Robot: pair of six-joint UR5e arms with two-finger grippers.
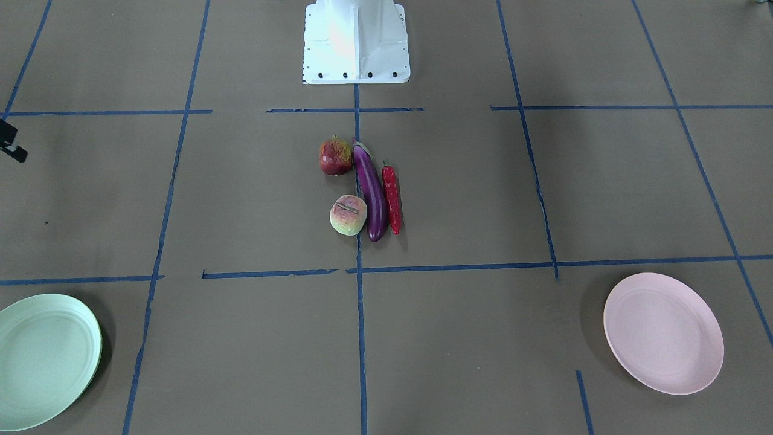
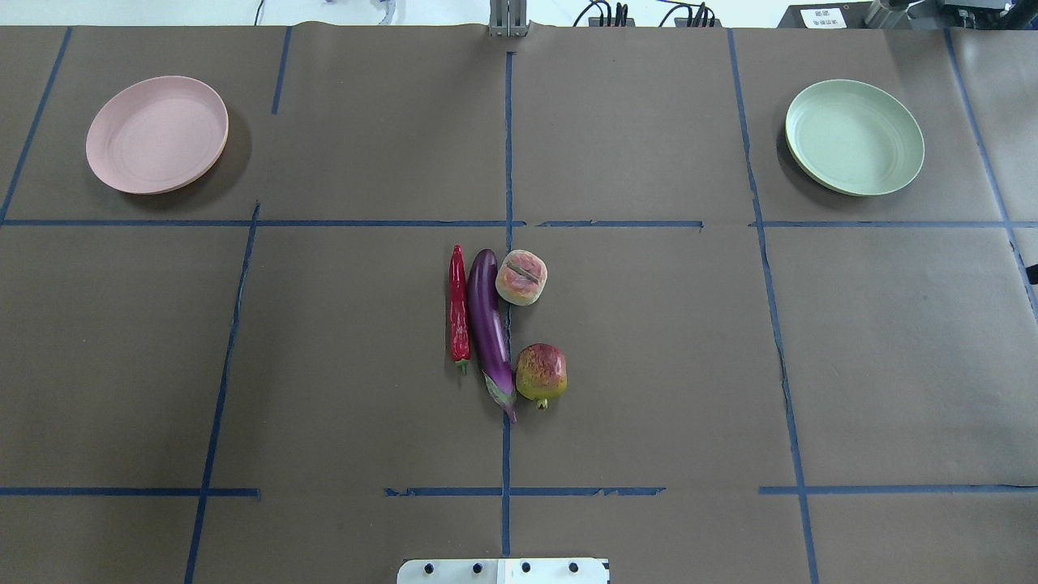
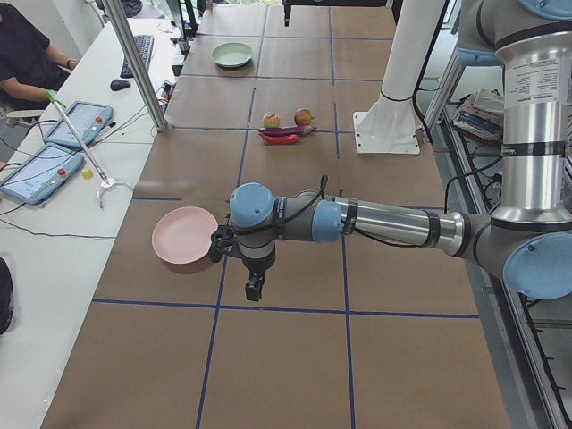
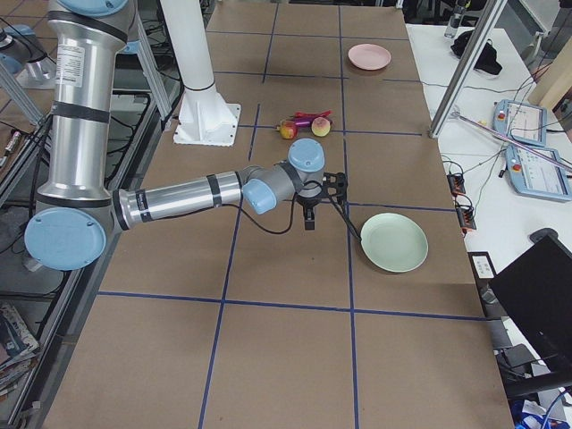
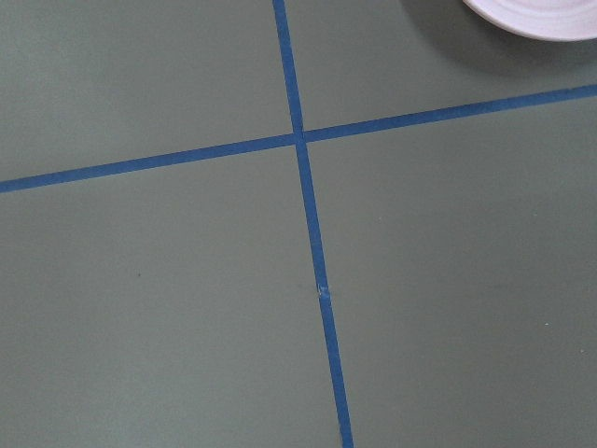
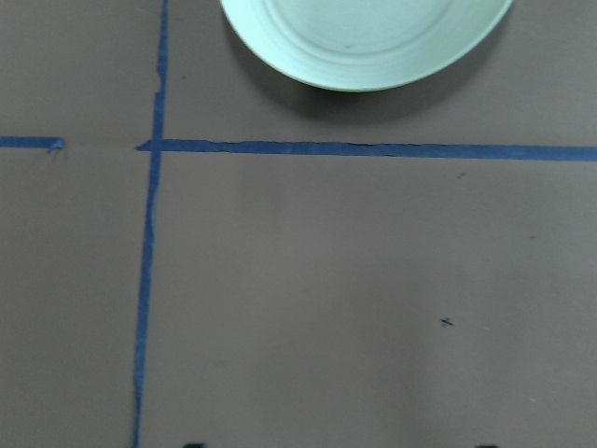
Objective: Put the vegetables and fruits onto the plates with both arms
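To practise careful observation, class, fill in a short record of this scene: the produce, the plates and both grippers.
produce: chili, eggplant, peach and pomegranate, clustered at the middle of the table
layout: chili and eggplant side by side; both fruits on the eggplant's other side
plates: pink plate on the robot's left, green plate on its right, both empty
left gripper: over bare table near the pink plate; carries no produce; open or shut unclear
right gripper: open and empty, near the green plate
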